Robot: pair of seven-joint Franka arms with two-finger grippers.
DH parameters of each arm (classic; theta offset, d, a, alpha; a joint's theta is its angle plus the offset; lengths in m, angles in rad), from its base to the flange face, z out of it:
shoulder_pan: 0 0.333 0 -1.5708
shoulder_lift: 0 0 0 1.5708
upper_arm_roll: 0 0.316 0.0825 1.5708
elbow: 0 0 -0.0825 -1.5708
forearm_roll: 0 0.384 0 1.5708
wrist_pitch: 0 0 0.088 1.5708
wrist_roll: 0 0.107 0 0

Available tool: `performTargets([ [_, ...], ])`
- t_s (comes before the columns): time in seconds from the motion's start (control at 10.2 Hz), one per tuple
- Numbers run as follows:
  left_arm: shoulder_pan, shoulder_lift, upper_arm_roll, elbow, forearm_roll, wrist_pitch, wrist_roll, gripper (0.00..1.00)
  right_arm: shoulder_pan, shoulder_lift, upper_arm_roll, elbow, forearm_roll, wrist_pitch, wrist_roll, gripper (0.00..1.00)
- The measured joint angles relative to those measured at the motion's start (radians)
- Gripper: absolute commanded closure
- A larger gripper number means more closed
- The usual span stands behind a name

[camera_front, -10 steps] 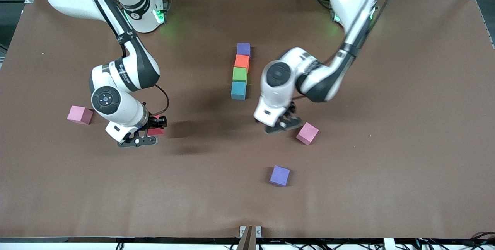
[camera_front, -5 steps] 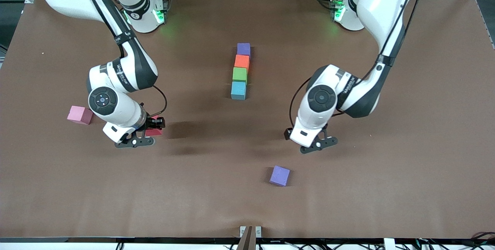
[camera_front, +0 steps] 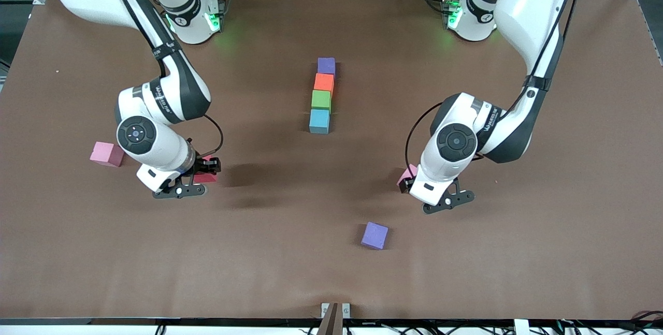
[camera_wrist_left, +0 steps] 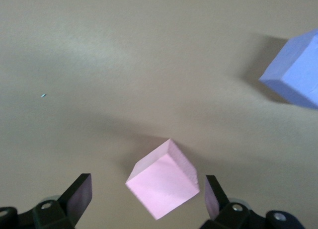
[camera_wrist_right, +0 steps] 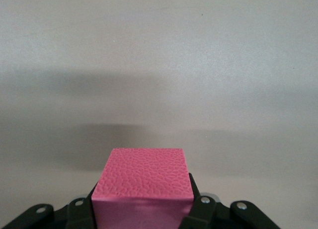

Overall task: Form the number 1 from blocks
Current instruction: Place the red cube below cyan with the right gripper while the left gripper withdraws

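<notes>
Four blocks lie in a touching line at mid-table: purple [camera_front: 326, 66], orange [camera_front: 324, 82], green [camera_front: 321, 100] and light blue [camera_front: 319, 120], which is nearest the front camera. A second purple block [camera_front: 374, 235] [camera_wrist_left: 297, 70] lies alone, nearer the camera. My right gripper [camera_front: 207, 167] [camera_wrist_right: 142, 209] is shut on the red block [camera_front: 206, 175] [camera_wrist_right: 141, 182], over bare table toward the right arm's end. My left gripper [camera_front: 409, 182] [camera_wrist_left: 146, 189] is open and hangs over a pink cube [camera_front: 404, 174] [camera_wrist_left: 163, 185], which lies rotated between the fingers without touching them.
Another pink cube [camera_front: 107, 154] rests on the brown table [camera_front: 518, 252] toward the right arm's end, beside the right arm's wrist. Both arm bases stand along the table's edge farthest from the front camera.
The left arm has swung away from the line of blocks toward its own end of the table and now hangs over the pink cube. The right gripper has barely drifted with the red block.
</notes>
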Motion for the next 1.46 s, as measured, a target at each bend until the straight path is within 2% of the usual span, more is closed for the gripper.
performTargets([
  [0.39,0.019,-0.024,0.000,0.000,0.000,-0.025,0.000,0.00,0.028,0.000,0.016,0.007,0.001,0.000,0.068,1.00],
  [0.59,0.042,-0.024,0.000,0.000,0.000,-0.033,0.003,0.00,0.091,0.000,0.018,0.013,0.003,0.002,0.173,1.00],
  [0.78,0.046,-0.025,-0.003,-0.001,0.000,-0.099,0.003,0.00,0.183,0.008,0.020,0.018,0.004,0.022,0.331,1.00],
  [1.17,0.063,-0.042,-0.006,0.000,0.001,-0.153,0.020,0.00,0.357,0.110,0.021,0.092,0.004,0.064,0.592,1.00],
  [1.46,0.143,-0.149,-0.008,0.005,-0.001,-0.181,0.182,0.00,0.402,0.189,0.021,0.126,0.004,0.131,0.666,1.00],
])
